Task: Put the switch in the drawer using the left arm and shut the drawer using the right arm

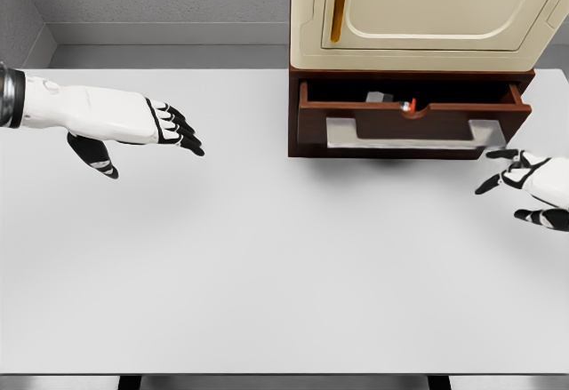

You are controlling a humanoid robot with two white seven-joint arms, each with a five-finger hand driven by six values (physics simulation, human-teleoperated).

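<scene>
We see the switch [391, 100] lying inside the open drawer [409, 123], a grey piece with a small red part near the notch in the drawer front, so the placing looks done and the closing remains. Our left hand [124, 119] hovers over the bench [267, 266] well apart from the drawer, fingers [182, 132] released and holding nothing. Our right hand [533, 190] sits near the drawer's right corner, fingers spread, not touching it. The risk we judge: a push landing on that corner rather than the pale handle [413, 132] could skew the drawer and jam it, or shove the whole cabinet [427, 17] backward. The switch rests close to the front, so a hard shove might bounce it.
</scene>
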